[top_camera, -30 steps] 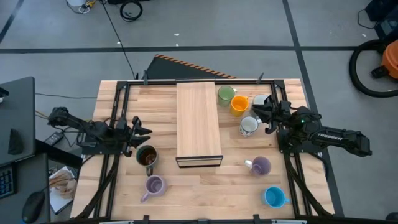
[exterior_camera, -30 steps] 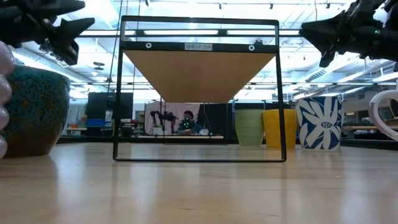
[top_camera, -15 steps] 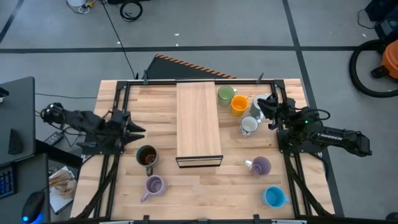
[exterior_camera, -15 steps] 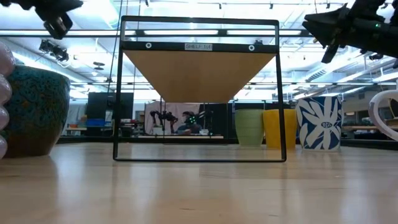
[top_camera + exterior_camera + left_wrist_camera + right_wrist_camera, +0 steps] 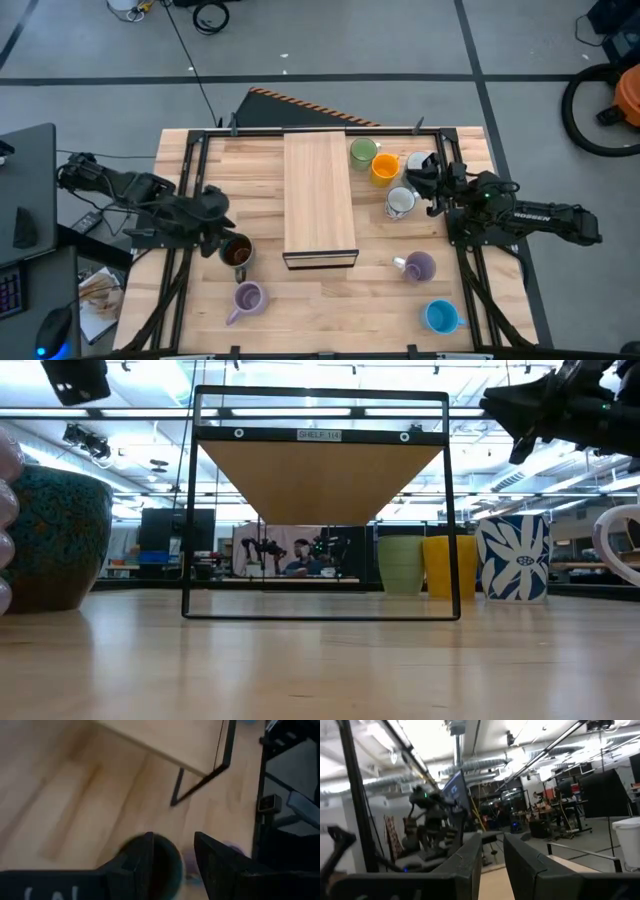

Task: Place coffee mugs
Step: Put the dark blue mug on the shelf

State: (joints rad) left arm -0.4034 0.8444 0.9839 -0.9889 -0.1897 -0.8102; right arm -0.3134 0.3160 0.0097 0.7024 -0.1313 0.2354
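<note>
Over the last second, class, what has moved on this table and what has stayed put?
The left pincer turned downward and shifted slightly to just above the dark brown mug, fingers open, holding nothing. The right pincer shifted only slightly beside the white mug. No mug and not the shelf moved.

A raised shelf [image 5: 320,198] stands lengthwise at the middle of the counter [image 5: 320,310]. Left of the shelf, one mug [image 5: 236,252] sits near its front end, with another mug [image 5: 247,297] in front of it. Right of the shelf, four mugs cluster toward the rear: two [image 5: 363,152] [image 5: 385,167] side by side, one [image 5: 420,162] to their right, one [image 5: 400,202] in front of them. Two more mugs [image 5: 419,266] [image 5: 440,316] sit toward the front right. The left gripper [image 5: 216,232] is above the counter's left side, just beside the near-shelf mug; the right gripper [image 5: 428,185] is beside the rear cluster.
</note>
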